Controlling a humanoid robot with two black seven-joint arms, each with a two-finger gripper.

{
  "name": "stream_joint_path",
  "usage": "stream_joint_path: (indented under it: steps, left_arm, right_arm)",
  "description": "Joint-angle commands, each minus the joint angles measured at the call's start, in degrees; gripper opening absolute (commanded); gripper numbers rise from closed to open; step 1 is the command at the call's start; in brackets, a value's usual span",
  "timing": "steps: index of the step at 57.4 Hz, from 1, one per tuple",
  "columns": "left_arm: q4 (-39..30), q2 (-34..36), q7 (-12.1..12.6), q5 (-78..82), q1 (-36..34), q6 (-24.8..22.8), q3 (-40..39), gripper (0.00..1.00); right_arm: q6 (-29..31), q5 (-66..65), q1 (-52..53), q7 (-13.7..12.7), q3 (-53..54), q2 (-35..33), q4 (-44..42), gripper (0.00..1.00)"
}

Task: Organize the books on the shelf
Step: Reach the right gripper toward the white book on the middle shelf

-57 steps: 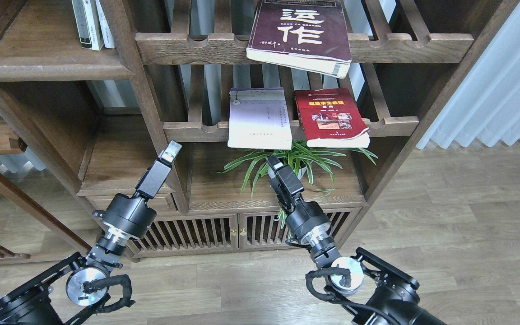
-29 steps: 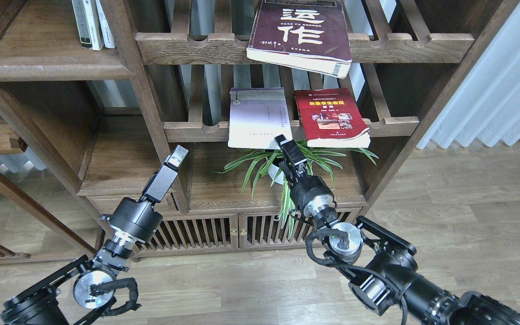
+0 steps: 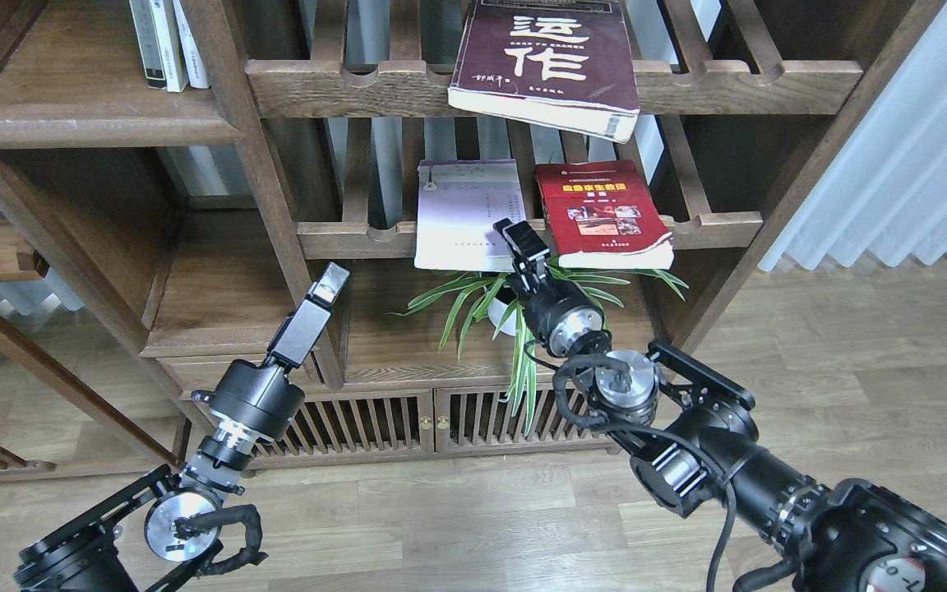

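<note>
Three books lie on the slatted racks. The thick maroon book (image 3: pixel 547 57) overhangs the upper rack. The pale lavender-white book (image 3: pixel 459 205) and the red book (image 3: pixel 601 214) lie side by side on the lower rack. My right gripper (image 3: pixel 515 234) is in front of the lavender book's lower right corner, between the two books; its dark fingers cannot be told apart, and contact cannot be told. My left gripper (image 3: pixel 332 281) is raised in front of the post left of the plant, holding nothing visible. The solid brown shelf (image 3: pixel 87 127) is at the upper left.
Thin white and grey upright books (image 3: pixel 165 41) stand on the upper left shelf. A potted spider plant (image 3: pixel 515 308) sits under the lower rack, right behind my right wrist. Slatted cabinet doors (image 3: pixel 432 419) are below. A pale curtain (image 3: pixel 917 164) hangs at the right.
My right gripper has moved forward from in front of the plant to the lavender book's lower right corner. My left gripper has shifted slightly right. The books have not moved.
</note>
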Motion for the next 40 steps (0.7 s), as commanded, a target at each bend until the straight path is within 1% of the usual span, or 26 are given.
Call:
stream_joint_path:
  steps: [1, 10, 14, 23, 30, 40]
  left_arm:
    - [0.07, 0.0, 0.0, 0.03, -0.05, 0.0, -0.01, 1.0]
    - [0.16, 0.0, 0.0, 0.03, -0.14, 0.0, -0.28, 1.0]
    - [0.86, 0.0, 0.0, 0.03, -0.14, 0.0, -0.28, 1.0]
    - [1.22, 0.0, 0.0, 0.03, -0.05, 0.0, -0.19, 1.0]
    - [1.22, 0.0, 0.0, 0.03, -0.14, 0.0, -0.19, 1.0]
    - [1.48, 0.0, 0.0, 0.03, 0.13, 0.0, -0.19, 1.0]
  right_arm:
    - [-0.36, 0.44, 0.53, -0.5, -0.01, 0.0, -1.06, 0.97]
    - [-0.36, 0.71, 0.71, -1.73, -0.01, 0.0, -1.85, 0.95]
    - [-0.36, 0.71, 1.32, -1.91, -0.18, 0.0, -3.43, 0.9]
    - [-0.45, 0.8, 1.85, -1.99, -0.27, 0.0, -4.31, 0.88]
    - [-1.68, 0.8, 2.2, -2.96, -0.27, 0.0, -4.4, 0.86]
    - [-1.77, 0.8, 2.56, -4.1, -2.12, 0.0, -4.4, 0.84]
